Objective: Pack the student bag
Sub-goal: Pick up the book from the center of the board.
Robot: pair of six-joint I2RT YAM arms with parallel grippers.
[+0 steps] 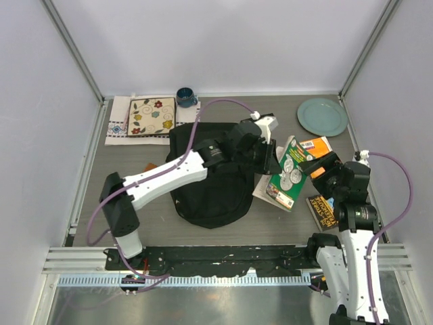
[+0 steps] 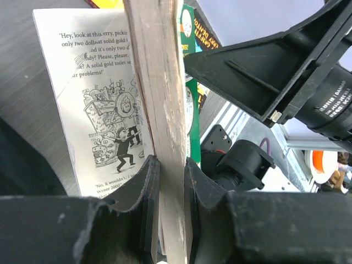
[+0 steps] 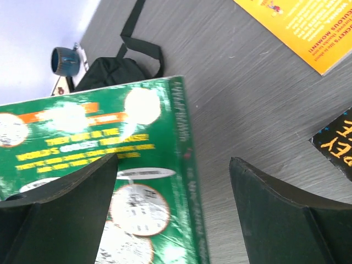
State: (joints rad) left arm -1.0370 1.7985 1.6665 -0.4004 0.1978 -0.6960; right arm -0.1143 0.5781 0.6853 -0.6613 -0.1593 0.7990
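From above, the student bag (image 1: 203, 186) lies flat in the middle of the surface (image 1: 270, 227), and its opening cannot be made out. The left arm reaches across it to the green book (image 1: 292, 177) just beside its right edge. The left end effector (image 1: 268, 161) is at the book's left side and the right end effector (image 1: 316, 168) at its right side. An orange book (image 1: 315, 143) and a dark book (image 1: 322, 211) lie close by.

In the left wrist view, the fingers (image 2: 144, 181) are pressed onto the block of pages (image 2: 159, 82), pinching it edge-on. One illustrated page (image 2: 93, 99) hangs free outside the grip.

In the right wrist view, the right end effector (image 3: 173, 176) is spread wide with nothing between its fingers. The green cover runs under one finger, and the bag's strap end shows far off beside a blue mug (image 3: 64, 59).

The risks come from the grip. Only part of the book is clamped (that loose page is not), so lifting could fan it open, crease the page or let the block slip. The book could also snag on the bag's fabric if the mouth is not held open.
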